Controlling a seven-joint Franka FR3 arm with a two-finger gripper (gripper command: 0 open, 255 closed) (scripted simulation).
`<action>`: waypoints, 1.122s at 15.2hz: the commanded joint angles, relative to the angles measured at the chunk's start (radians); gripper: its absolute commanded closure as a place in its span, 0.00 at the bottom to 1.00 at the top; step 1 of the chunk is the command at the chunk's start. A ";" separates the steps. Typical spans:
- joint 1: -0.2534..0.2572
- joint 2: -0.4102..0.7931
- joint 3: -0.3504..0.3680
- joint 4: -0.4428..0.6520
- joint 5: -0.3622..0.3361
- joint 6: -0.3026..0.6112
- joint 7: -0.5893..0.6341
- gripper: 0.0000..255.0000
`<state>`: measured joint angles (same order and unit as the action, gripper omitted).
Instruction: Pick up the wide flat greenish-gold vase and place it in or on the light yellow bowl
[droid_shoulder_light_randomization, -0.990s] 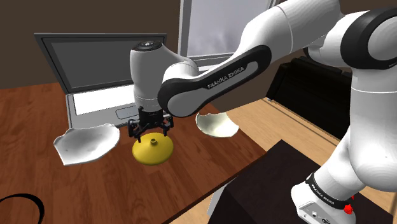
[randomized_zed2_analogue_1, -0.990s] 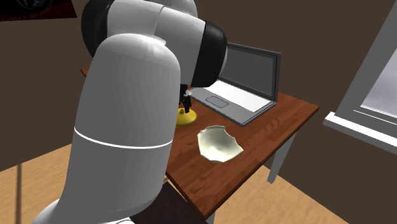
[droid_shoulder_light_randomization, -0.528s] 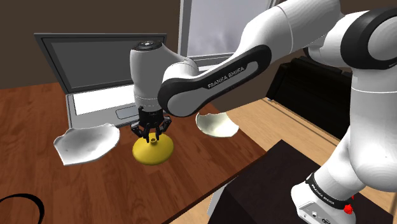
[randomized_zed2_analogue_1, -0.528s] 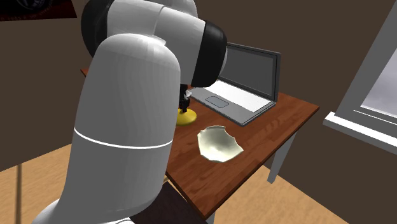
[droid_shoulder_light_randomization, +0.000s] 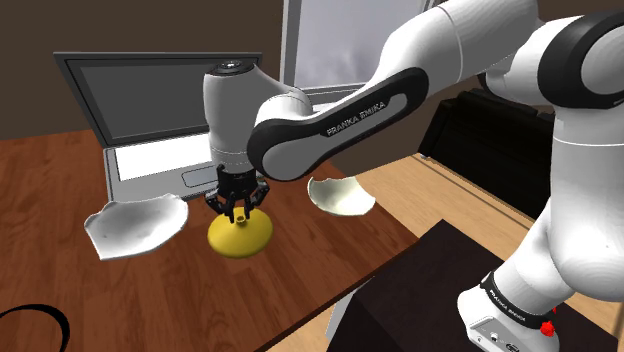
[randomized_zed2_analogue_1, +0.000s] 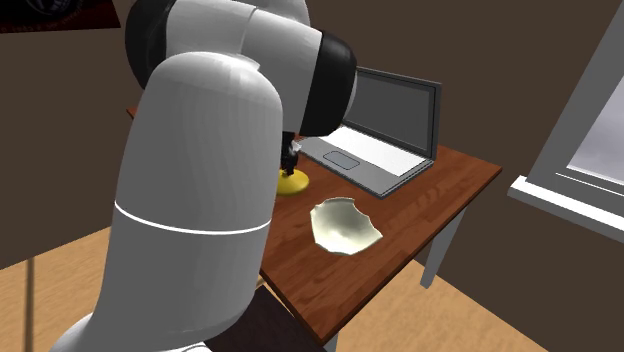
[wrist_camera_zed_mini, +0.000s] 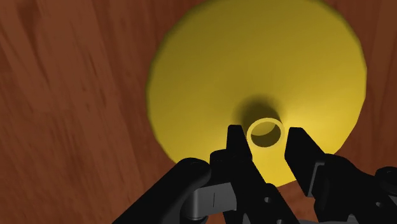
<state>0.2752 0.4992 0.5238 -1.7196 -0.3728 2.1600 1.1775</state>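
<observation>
**Fingers closed on the vase neck; lift not yet begun**

The greenish-gold vase (droid_shoulder_light_randomization: 240, 236) is seen upright on the wooden table (droid_shoulder_light_randomization: 40, 190). Its wide flat body is spread on the wood and its short open neck (wrist_camera_zed_mini: 264, 122) points up.

A second ago the black gripper (droid_shoulder_light_randomization: 238, 207) was held wide above that neck. Half a second ago it had been drawn in, and it is found the same now. In the wrist view the fingers (wrist_camera_zed_mini: 236, 145) are set narrow on either side of the neck, pressed to it or as good as.

The vase has not been raised; its base is flat on the table, in the same spot as before. The grasp is judged made, so the lift is the step due.

The light yellow bowl (droid_shoulder_light_randomization: 342, 197) is noted apart from the vase, toward the shoulder view's right and near the table edge, so a carry that way will be needed. A white dish (droid_shoulder_light_randomization: 135, 226) lies on the vase's other side, with an open laptop (droid_shoulder_light_randomization: 150, 130) behind.

A slip is to be watched for, since little neck is offered and the body is broad.
</observation>
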 joint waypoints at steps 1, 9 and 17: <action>-0.004 -0.013 0.005 0.005 0.009 -0.017 -0.007 1.00; -0.013 -0.060 0.023 0.049 0.043 -0.100 -0.032 1.00; -0.017 -0.095 0.037 0.109 0.071 -0.189 -0.055 1.00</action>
<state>0.2582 0.4084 0.5590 -1.6200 -0.3056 1.9838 1.1259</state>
